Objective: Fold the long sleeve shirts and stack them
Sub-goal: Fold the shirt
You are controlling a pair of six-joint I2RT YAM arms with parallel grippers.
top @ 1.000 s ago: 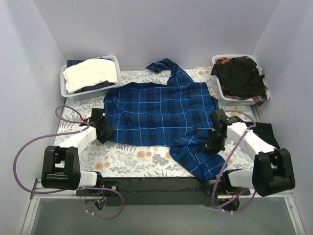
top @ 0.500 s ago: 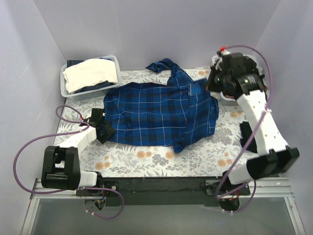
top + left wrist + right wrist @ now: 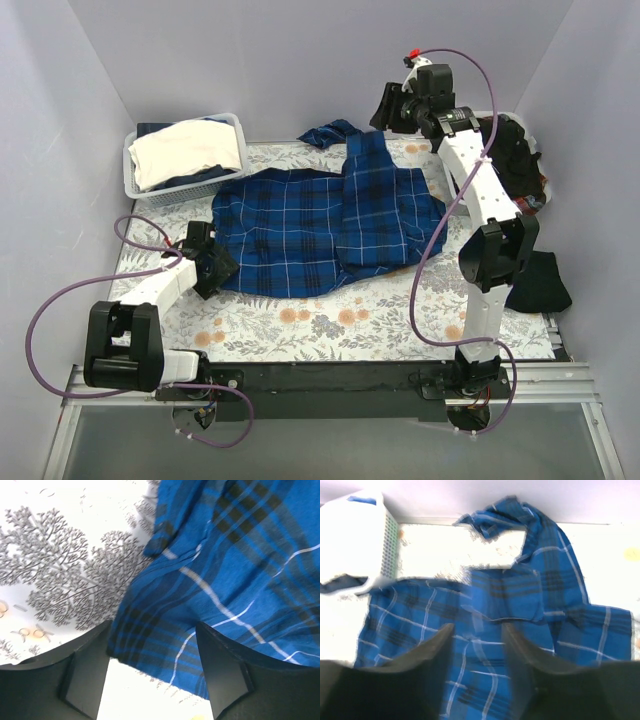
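Note:
The royal-blue plaid long sleeve shirt (image 3: 290, 235) lies spread on the flowered table cover, with one sleeve (image 3: 375, 205) folded over its right half. Its cloth fills much of the left wrist view (image 3: 240, 570) and lies far below in the right wrist view (image 3: 510, 595). My left gripper (image 3: 210, 268) stands open low at the shirt's lower left corner, the hem lying loose between its fingers (image 3: 155, 680). My right gripper (image 3: 385, 108) hangs high over the back of the table, open and holding nothing (image 3: 477, 650). A black shirt (image 3: 515, 150) fills the right basket, partly hidden by the right arm.
A white lattice basket (image 3: 130, 170) at the back left holds cream and dark cloth; it shows in the right wrist view too (image 3: 365, 540). The right basket (image 3: 452, 185) stands at the back right. A black cloth (image 3: 540, 285) lies at the table's right edge.
The right arm carried the lower right sleeve up and across over the shirt's body, rose toward the back with it and has just let it go, high up. The left gripper's jaws opened at the hem.

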